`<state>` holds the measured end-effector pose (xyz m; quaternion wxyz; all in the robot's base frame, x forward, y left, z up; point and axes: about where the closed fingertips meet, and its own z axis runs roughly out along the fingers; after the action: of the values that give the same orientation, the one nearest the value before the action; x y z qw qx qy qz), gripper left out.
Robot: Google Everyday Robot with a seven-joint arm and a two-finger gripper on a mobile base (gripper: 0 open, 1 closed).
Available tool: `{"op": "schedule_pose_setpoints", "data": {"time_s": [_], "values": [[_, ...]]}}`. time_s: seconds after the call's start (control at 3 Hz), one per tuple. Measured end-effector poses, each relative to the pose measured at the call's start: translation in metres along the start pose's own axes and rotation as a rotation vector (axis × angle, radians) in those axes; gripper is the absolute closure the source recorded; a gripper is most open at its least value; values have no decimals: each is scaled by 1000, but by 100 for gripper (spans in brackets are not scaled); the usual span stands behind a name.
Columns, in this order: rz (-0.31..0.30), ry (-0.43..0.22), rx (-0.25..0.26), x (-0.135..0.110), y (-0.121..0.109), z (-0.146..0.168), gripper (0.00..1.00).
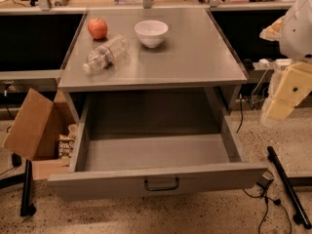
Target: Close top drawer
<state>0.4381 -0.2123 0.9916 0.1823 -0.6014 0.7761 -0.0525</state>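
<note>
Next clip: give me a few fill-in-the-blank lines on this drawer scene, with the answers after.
1. The top drawer is ___, not shut.
2. On the tabletop, the water bottle lies on its ___.
3. The apple sits to the ___ of the bowl.
4. The robot's hand hangs to the ___ of the drawer, not touching it.

Answers: open; side; left; right.
</note>
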Motion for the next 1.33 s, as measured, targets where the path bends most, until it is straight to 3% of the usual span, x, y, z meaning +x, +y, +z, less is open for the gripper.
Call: {"op": "schedule_pose_setpoints", "data": {"time_s": [0.33,1.0,1.33], "values": [[0,0,0,0,0,0,0],[-87,-6,-45,-24,22,17,0],[-87,-6,-45,-24,22,17,0]]}}
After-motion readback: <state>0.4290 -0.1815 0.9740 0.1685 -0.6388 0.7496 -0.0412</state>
